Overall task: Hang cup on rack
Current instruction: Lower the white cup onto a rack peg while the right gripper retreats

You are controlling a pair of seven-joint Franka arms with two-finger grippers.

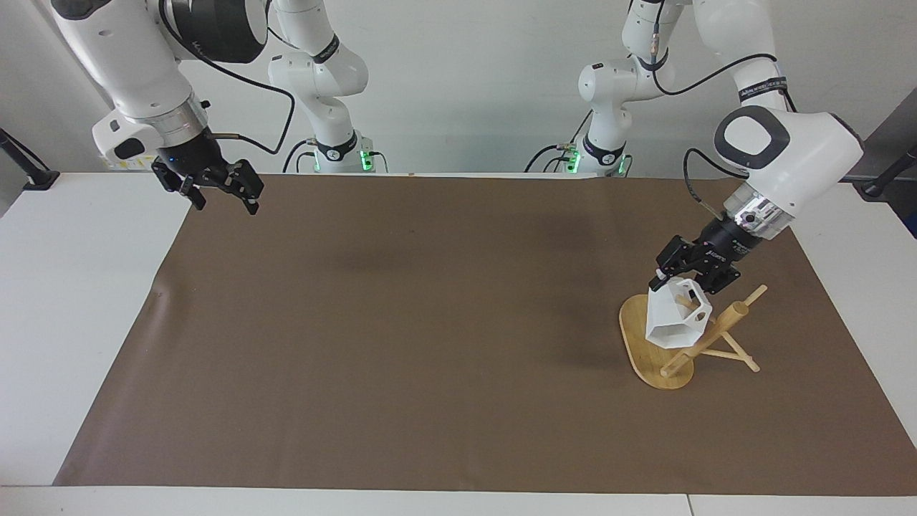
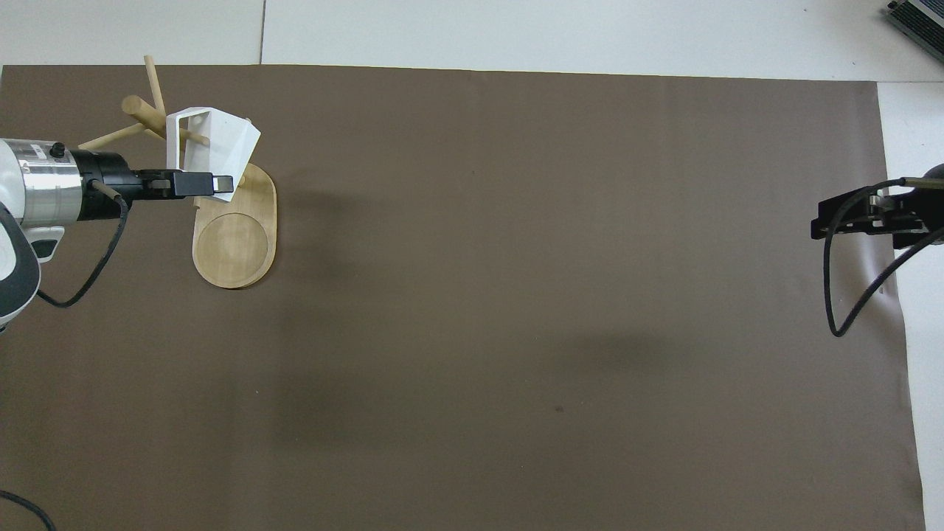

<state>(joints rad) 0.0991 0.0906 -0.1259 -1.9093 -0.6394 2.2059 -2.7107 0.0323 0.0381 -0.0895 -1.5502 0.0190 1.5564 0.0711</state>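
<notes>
— Where is the cup (image 1: 676, 320)?

— Held in the left gripper (image 1: 689, 276)'s closed jaws over the rack (image 1: 670, 351), a peg seemingly entering its handle.

— The right gripper (image 1: 218, 188)?

— Moving up and away, jaws apart.

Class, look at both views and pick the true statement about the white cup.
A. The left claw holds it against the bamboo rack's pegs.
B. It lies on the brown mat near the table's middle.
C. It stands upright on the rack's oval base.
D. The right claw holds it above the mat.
A: the left claw grips the tilted cup at the bamboo rack, a peg showing through its handle; the right claw carries nothing.
</notes>
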